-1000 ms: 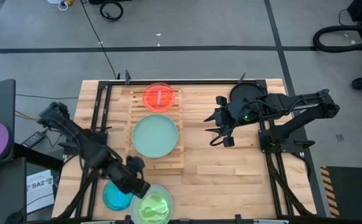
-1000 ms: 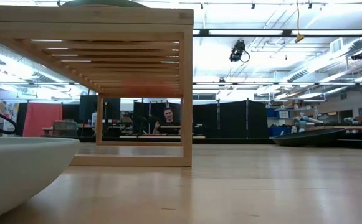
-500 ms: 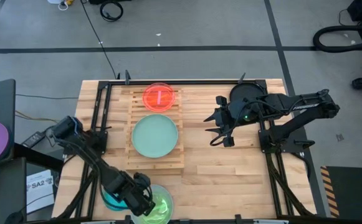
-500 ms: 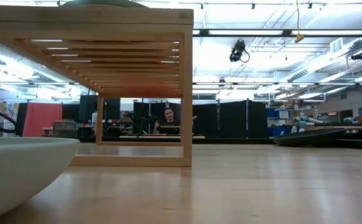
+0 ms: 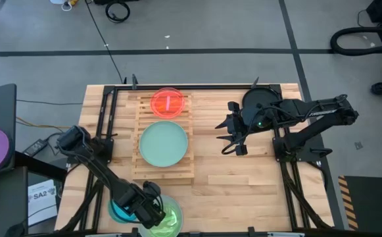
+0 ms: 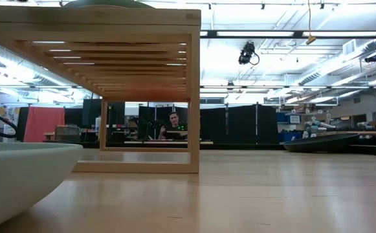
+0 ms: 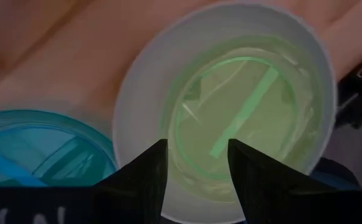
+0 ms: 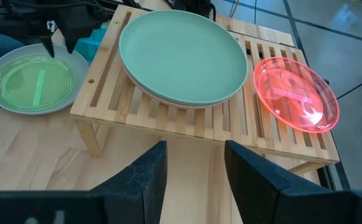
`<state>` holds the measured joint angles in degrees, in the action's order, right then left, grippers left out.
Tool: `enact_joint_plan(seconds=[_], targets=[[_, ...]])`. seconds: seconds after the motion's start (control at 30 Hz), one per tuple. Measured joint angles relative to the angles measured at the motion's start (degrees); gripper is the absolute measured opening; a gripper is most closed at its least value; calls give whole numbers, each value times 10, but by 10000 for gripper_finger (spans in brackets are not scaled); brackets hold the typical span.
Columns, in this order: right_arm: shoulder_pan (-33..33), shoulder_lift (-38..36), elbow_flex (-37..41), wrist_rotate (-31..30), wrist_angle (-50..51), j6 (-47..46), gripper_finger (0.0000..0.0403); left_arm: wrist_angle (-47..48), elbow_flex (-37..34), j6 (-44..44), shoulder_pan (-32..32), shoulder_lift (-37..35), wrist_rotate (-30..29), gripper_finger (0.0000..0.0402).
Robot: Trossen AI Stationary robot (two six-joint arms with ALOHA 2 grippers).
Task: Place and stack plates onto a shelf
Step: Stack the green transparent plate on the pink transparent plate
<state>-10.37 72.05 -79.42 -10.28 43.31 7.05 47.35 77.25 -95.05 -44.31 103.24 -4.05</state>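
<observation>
A whitish plate (image 5: 167, 222) lies on the table at the near edge, with a translucent green plate (image 7: 237, 118) lying in it. A blue plate (image 5: 117, 212) lies just to its left. My left gripper (image 5: 150, 212) is open and hangs over the whitish plate's rim (image 7: 137, 124) on the blue plate's side; no touch shows. The shelf (image 5: 177, 172) stands mid-table. It bears a large mint-green plate (image 8: 182, 55) and, farther back, a small red plate (image 8: 296, 93). My right gripper (image 5: 233, 143) is open and waits above the table, right of the shelf.
A dark round disc (image 5: 260, 99) lies at the table's far right, beside the right arm. Bare planks (image 5: 243, 184) stretch right of the shelf toward the near edge. In the low view the whitish plate (image 6: 19, 178) looms at the left, with the shelf's leg (image 6: 194, 97) behind it.
My left gripper has moved toward the table's near edge and a little to the right, from beside the blue plate to over the whitish plate's rim. The plates have stayed where they were.
</observation>
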Motion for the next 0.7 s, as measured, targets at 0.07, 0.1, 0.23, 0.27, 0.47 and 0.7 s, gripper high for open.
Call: enact_joint_plan(seconds=[0.07, 0.1, 0.23, 0.27, 0.47, 0.7], targets=[[0, 0, 0, 0, 0, 0, 165, 7, 0, 3, -2, 11, 2, 172], [0, 0, 0, 0, 0, 0, 165, 4, 0, 7, -3, 19, 5, 172], [0, 0, 0, 0, 0, 0, 165, -14, 0, 25, -3, 50, 36, 172], [0, 0, 0, 0, 0, 0, 165, -21, 0, 28, -3, 56, 38, 172], [0, 0, 0, 0, 1, 0, 165, -19, 0, 33, -3, 78, 41, 172], [0, 0, 0, 0, 1, 0, 165, -12, 0, 33, -3, 82, 43, 172]])
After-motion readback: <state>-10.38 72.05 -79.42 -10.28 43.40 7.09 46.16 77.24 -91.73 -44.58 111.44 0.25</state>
